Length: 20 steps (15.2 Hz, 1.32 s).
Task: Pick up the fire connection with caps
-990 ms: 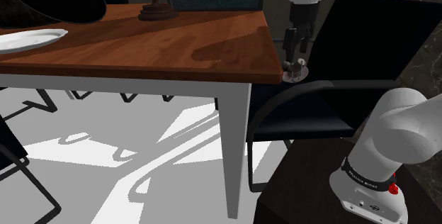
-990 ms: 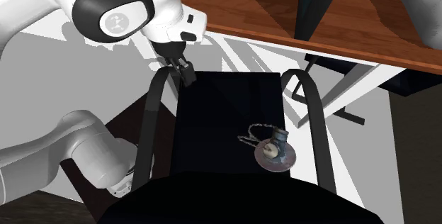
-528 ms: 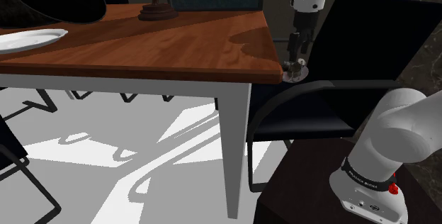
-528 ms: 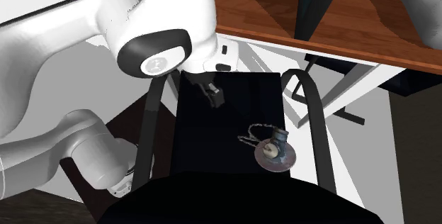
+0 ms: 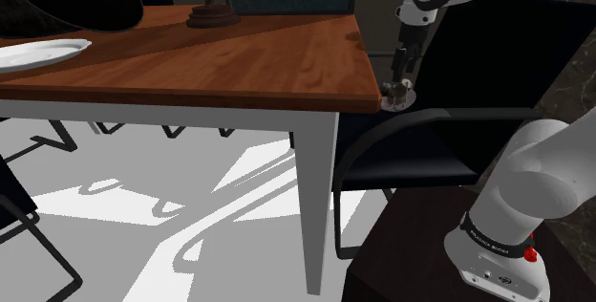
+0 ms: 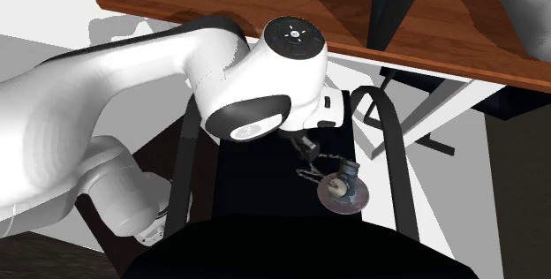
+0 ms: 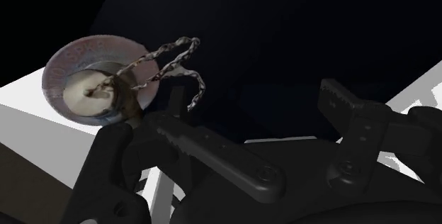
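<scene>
The grey, disc-shaped fire connection [image 6: 343,189] [image 5: 398,96] [image 7: 99,88] lies with its small chain [image 7: 177,59] on the black chair seat [image 6: 256,176], close to one side edge, next to an armrest [image 6: 399,176]. The hand [image 6: 307,149] [image 5: 402,61] [image 7: 251,98] hovers just beside it over the seat, its fingers spread apart and holding nothing.

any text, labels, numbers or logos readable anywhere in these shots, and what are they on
No text here can be read.
Pale lettering on the black band round the arm's lower link: too small to read.
Marks on the round joint cap: too blurred to read.
Fire connection and table: no writing shows on either.
</scene>
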### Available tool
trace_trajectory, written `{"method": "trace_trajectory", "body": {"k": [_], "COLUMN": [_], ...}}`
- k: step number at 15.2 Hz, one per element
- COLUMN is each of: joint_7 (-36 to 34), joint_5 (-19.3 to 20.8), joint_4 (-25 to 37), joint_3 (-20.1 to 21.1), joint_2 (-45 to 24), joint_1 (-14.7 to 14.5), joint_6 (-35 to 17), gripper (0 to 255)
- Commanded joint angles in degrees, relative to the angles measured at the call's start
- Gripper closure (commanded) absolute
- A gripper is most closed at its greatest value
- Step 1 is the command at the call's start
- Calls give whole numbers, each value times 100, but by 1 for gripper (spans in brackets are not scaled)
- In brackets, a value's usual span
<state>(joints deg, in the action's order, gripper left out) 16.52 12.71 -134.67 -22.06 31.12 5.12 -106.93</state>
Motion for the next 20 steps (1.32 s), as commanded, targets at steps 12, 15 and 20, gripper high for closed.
{"method": "trace_trajectory", "body": {"k": [12, 15, 20], "joint_7": [2242, 2294, 2393], "joint_5": [-902, -964, -1085], "joint_4": [1239, 1082, 863], "joint_3": [-1706, -1729, -1775], "joint_2": [-2317, -2412, -2583], "joint_1": [-117, -109, -114], "joint_6": [-1339, -1571, -1926], "gripper": [0, 0, 0]}}
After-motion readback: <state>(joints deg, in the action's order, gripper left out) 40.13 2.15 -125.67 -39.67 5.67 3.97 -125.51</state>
